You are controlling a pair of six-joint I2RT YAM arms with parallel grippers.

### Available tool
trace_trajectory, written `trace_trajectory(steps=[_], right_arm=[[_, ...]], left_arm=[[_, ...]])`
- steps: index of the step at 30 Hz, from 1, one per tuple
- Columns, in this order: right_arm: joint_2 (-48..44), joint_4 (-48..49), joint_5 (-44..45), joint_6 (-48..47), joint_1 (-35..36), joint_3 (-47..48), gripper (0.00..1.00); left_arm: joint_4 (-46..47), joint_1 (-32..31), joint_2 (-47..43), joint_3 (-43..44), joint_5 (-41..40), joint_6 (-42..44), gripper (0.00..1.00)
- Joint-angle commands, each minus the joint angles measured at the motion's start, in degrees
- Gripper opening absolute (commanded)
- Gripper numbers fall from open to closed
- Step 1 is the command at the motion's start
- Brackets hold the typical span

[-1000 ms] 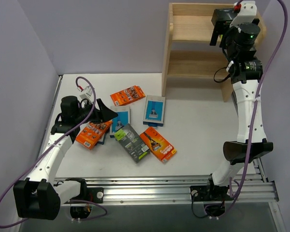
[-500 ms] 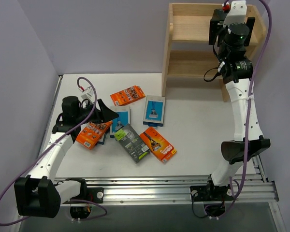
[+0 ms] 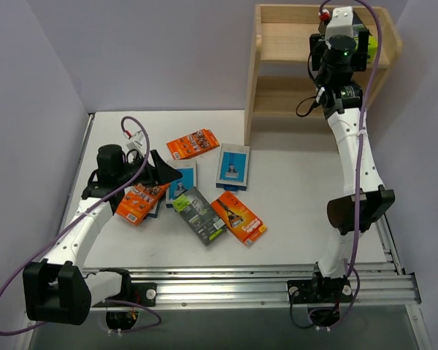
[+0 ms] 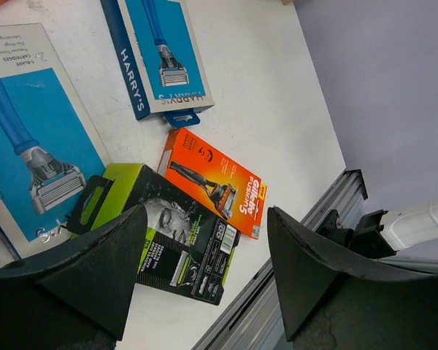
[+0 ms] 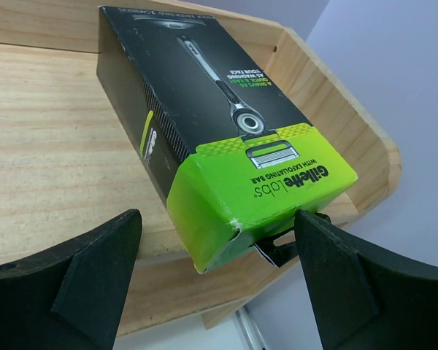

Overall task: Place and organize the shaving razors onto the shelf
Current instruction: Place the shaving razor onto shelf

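Lying on shelf (image 5: 51, 146), black box (image 5: 226, 138) (overhead, seemingly hidden)

Smooth black-and-lime cardboard razor box (image 5: 226, 146); matt, grained, unpainted light wooden shelf (image 5: 51, 146); smooth white tabletop (image 4: 277, 109).

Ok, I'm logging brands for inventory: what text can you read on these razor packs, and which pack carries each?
"Gillette labs WITH EXFOLIATING BAR": lime-green end of the black cardboard box on the wooden shelf.
"HARRY'S": dark side edge of the light-blue card pack.
"Gillette FUSION5": flat orange pack.
Too small or blurred to read: the print on the second black and lime-green box and the small print on the nearer light-blue card.
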Motion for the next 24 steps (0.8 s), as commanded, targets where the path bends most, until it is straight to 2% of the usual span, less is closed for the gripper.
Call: trace_trajectory(steps=[1,9,15,24], right_arm=[[1.58,4.26,5.09,-3.03,0.75,2.94,0.80],[4.48,7.50,8.16,-5.76,0.67,3.12,0.75],[7.12,10.06,11.33,-6.11,0.76,4.61,0.66],[8.88,11.03,10.02,-4.97,0.76,6.46,0.61]], left_arm=[[2.85,-0.14,0.23,0.23,1.18,0.27,0.75],[3.28,-0.14,1.82,0.31,1.70,0.09,0.75],[3.20,-0.14,2.26,0.40,1.79,0.44,0.75],[3.11,-0.14,3.22,0.58,1.88,0.62,0.75]])
